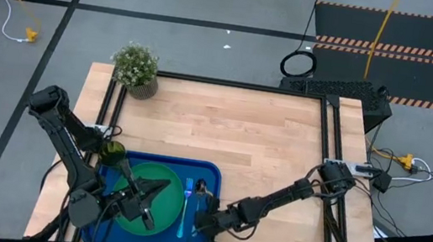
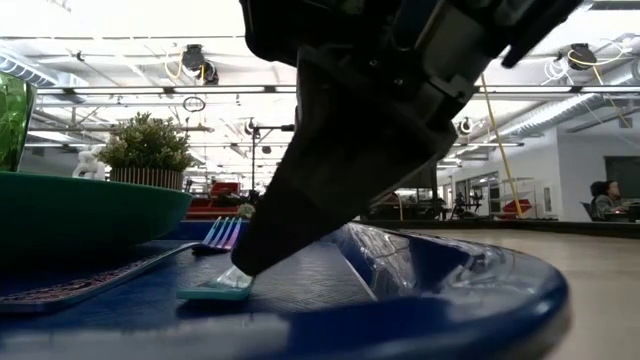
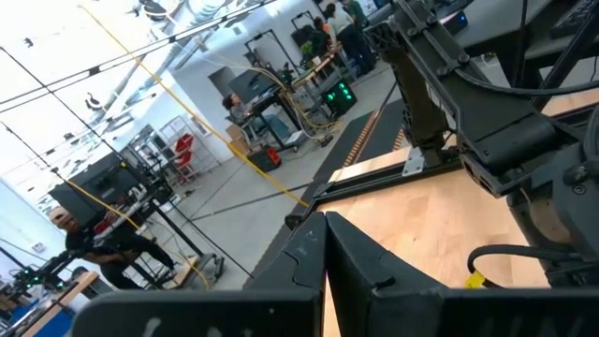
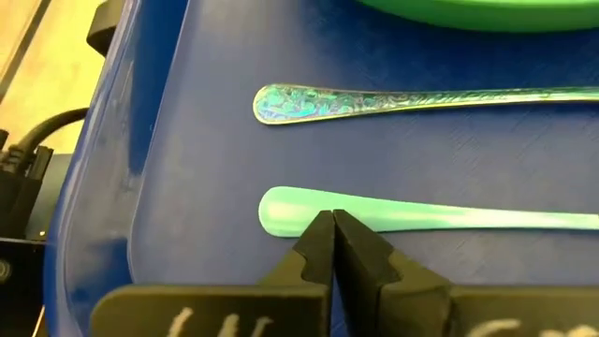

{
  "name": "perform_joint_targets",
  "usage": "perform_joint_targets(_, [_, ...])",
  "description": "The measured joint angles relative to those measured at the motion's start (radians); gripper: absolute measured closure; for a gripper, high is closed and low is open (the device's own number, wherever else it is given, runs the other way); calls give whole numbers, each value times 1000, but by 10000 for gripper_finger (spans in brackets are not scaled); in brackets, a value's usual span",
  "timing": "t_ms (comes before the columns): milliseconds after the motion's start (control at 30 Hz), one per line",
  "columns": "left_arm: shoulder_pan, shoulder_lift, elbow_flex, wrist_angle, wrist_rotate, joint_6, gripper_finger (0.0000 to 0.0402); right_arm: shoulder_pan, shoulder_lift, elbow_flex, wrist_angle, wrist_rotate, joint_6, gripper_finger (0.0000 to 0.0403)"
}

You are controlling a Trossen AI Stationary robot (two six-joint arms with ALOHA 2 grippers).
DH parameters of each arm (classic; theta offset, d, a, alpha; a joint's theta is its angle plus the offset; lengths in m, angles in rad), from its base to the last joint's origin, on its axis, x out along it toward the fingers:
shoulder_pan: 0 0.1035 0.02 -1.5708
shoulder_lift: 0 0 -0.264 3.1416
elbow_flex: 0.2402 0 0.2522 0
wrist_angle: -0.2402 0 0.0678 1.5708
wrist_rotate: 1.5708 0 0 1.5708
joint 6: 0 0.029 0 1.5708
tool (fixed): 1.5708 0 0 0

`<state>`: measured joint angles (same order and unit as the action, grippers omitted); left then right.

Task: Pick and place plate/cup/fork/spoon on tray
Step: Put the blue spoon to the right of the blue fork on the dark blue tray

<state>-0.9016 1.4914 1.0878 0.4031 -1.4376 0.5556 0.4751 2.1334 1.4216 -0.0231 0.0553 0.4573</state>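
The dark-blue tray (image 1: pixel 213 171) lies at the table's near edge. On it are the green plate (image 1: pixel 171 174), the olive cup (image 1: pixel 113 153) in its far-left corner, the fork (image 4: pixel 374 101) with a patterned handle, and beside it the spoon (image 1: pixel 201 189). My right gripper (image 4: pixel 332 220) is shut, its tips down at the spoon's plain light-blue handle. My left gripper (image 1: pixel 167 185) is shut, points level and hangs above the plate with nothing in it. My right gripper's shut fingertips (image 2: pixel 240 268) rest on the spoon's handle near its free end (image 4: pixel 290 213). They slant down from the table's right side. Nothing lies between the fingers. The handle lies flat on the tray's floor.
A small potted plant (image 1: pixel 136 67) stands at the table's far-left corner. The bare wooden tabletop (image 1: pixel 264 145) stretches far and right of the tray. The tray's raised rim (image 2: pixel 450 290) runs close beside my right gripper.
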Motion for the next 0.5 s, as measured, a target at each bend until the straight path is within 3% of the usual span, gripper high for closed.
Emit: perform_joint_targets(500, [0, 0, 0, 0, 0, 9, 394, -5, -10, 0, 7, -5, -36, 403])
